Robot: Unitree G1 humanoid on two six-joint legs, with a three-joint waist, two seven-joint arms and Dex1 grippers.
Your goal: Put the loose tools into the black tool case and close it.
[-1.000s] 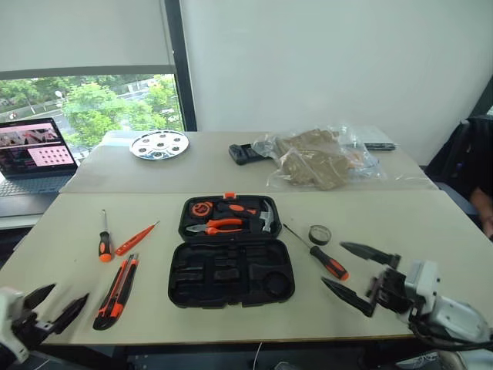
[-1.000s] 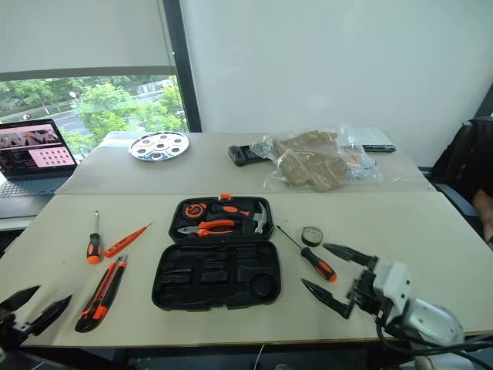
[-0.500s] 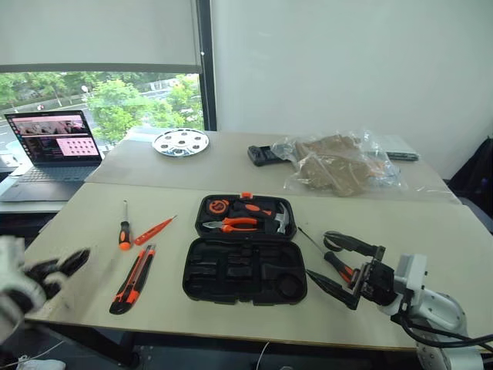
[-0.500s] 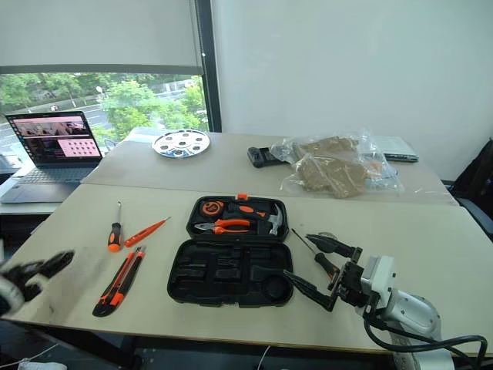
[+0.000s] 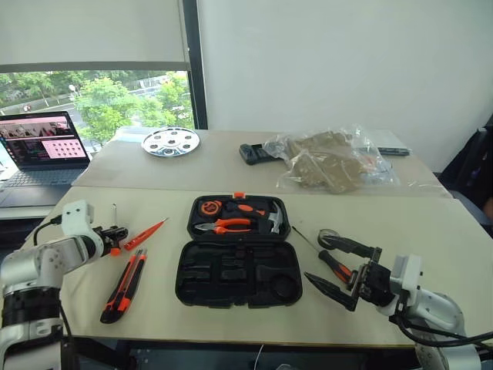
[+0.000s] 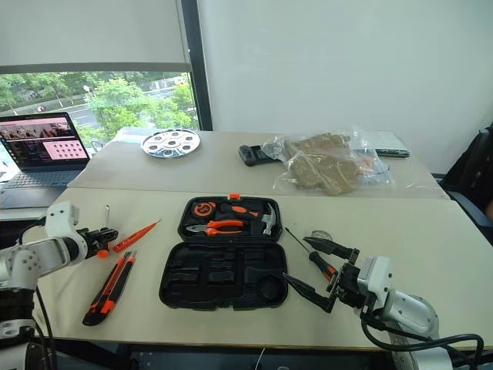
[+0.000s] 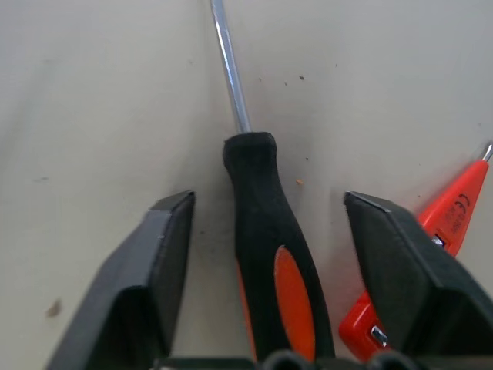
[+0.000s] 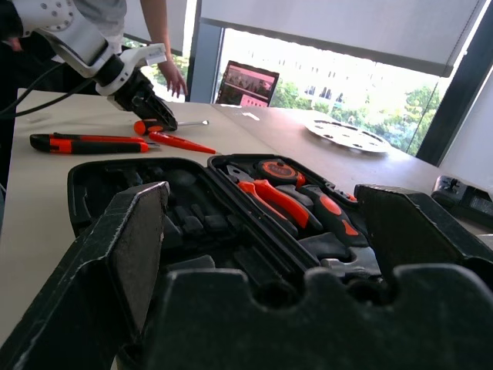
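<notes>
The black tool case (image 5: 239, 266) lies open mid-table, its front half's slots bare. My left gripper (image 5: 117, 233) is down over the left black-and-orange screwdriver (image 7: 262, 223), open, one finger (image 7: 154, 262) on each side of the handle with gaps between. Beside it lie the slim orange tester screwdriver (image 5: 146, 234) and the utility knife (image 5: 123, 284). Right of the case lie the second screwdriver (image 5: 334, 265) and the tape roll (image 5: 326, 235). My right gripper (image 5: 320, 257) hovers open there, holding nothing.
Orange pliers (image 5: 223, 226), a hammer (image 5: 271, 221) and a tape measure sit in the case's rear half. On the far table are a laptop (image 5: 38, 146), a metal plate (image 5: 170, 142), a flat black gadget (image 5: 254, 153) and a plastic bag (image 5: 331, 160). A person's arm (image 8: 171, 73) shows at the table's left.
My left arm has risen from the table's front edge and reached forward onto the left screwdriver, its fingers narrowing around the handle. The head camera has shifted. The right gripper has moved left toward the case.
</notes>
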